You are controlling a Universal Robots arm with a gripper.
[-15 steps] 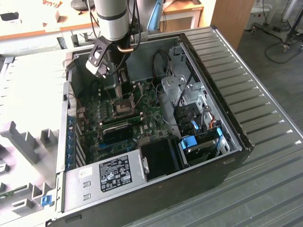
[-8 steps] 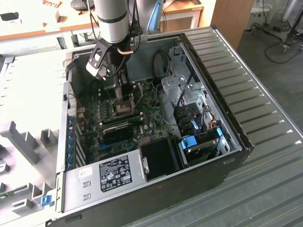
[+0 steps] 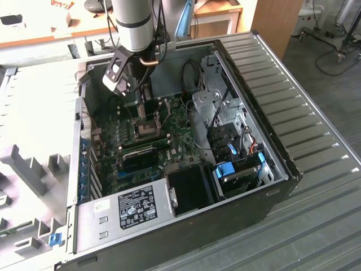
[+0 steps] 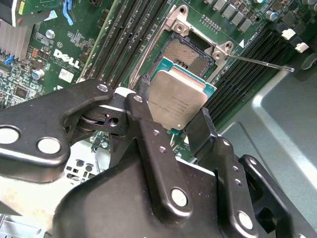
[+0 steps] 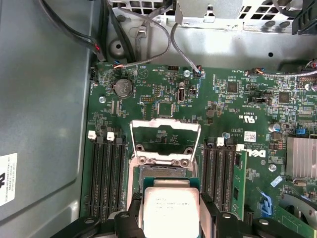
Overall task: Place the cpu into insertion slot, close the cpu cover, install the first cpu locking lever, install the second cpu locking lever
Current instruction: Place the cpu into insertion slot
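The cpu (image 4: 177,99) (image 5: 171,210) has a dull silver top and hangs just above the insertion slot (image 4: 187,53) (image 5: 163,173), slightly offset from it and apart from it. My gripper (image 4: 171,113) (image 5: 171,218) is shut on the cpu, one black finger on each side. In the exterior view the gripper (image 3: 145,104) reaches down into the open computer case over the slot (image 3: 148,129). The cpu cover (image 5: 165,124) is a silvery frame, swung open and back from the slot. A thin wire locking lever (image 4: 262,63) sticks out free beside the slot.
Long memory slots (image 5: 106,173) (image 5: 223,171) flank the socket on both sides. A finned heat sink (image 5: 300,157) sits further along the board. Cables (image 5: 148,29) run along the case wall. A black card (image 3: 140,160), power supply (image 3: 127,209) and drive cage (image 3: 237,152) crowd the case.
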